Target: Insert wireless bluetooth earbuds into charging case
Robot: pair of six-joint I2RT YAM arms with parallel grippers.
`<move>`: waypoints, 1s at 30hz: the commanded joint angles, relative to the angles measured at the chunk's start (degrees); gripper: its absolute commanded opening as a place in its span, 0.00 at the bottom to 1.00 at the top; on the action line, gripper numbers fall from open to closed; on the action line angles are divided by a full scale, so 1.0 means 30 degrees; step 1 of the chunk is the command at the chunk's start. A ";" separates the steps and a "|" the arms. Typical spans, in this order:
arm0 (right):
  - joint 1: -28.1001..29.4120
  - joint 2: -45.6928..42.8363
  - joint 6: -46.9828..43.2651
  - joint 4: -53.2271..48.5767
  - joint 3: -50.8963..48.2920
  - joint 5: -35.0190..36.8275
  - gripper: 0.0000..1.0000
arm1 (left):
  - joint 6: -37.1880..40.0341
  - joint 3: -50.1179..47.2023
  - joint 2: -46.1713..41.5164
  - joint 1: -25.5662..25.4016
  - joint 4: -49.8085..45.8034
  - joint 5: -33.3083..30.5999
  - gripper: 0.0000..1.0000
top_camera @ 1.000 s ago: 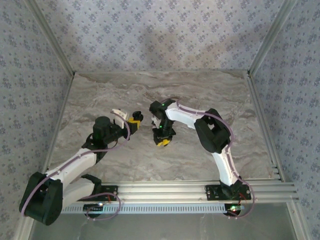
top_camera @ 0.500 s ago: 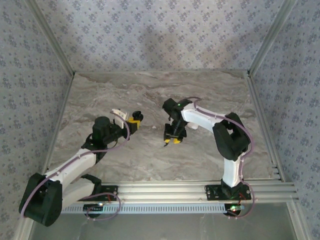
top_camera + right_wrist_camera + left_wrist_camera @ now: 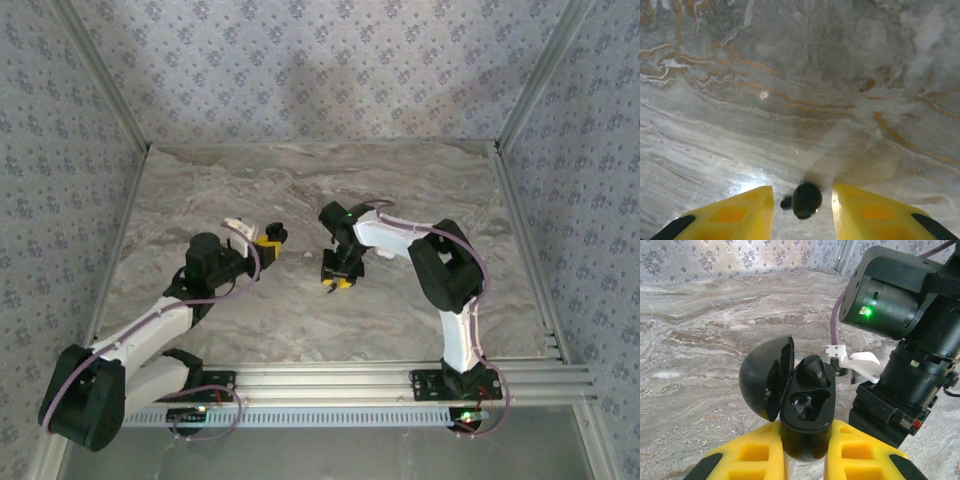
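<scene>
The charging case (image 3: 805, 412), black with its lid open, is clamped in the left gripper (image 3: 806, 442), and one black earbud (image 3: 813, 371) sits inside it. The right gripper (image 3: 802, 197) has its jaws apart over the marble table (image 3: 790, 75). A second earbud (image 3: 806, 200) lies between them and seems to touch neither.

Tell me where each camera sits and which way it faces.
Top external: above and behind the arms, looking down at the table; both arms, left gripper, right gripper.
Left wrist: on the left wrist, looking forward along its yellow fingers, shut on the open black case; right arm behind.
Right wrist: looking down at the table; its fingers flank a black earbud, not touching.
Shared: top external and left wrist both show case and right arm.
</scene>
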 commanded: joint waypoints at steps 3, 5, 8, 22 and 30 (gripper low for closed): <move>0.0102 0.0320 -0.0113 0.0732 0.0604 -0.0468 0.35 | 0.0282 0.0089 -0.0141 0.0079 0.0265 0.0192 0.14; 0.0145 0.0120 -0.0324 0.1019 0.0700 -0.0454 0.35 | 0.0262 0.0118 -0.0141 0.0094 0.0273 0.0205 0.14; 0.0153 -0.0273 -0.0436 0.1299 0.0619 -0.0397 0.35 | 0.0255 0.0118 -0.0154 0.0081 0.0298 0.0192 0.14; 0.0512 -0.0906 0.0129 -0.2238 0.1139 0.1803 0.35 | 0.0283 0.0122 -0.0152 0.0083 0.0193 0.0280 0.14; 0.0752 -0.0003 0.0465 -0.1404 0.1359 0.1294 0.32 | 0.0216 0.0177 -0.0030 0.0103 0.0414 0.0324 0.14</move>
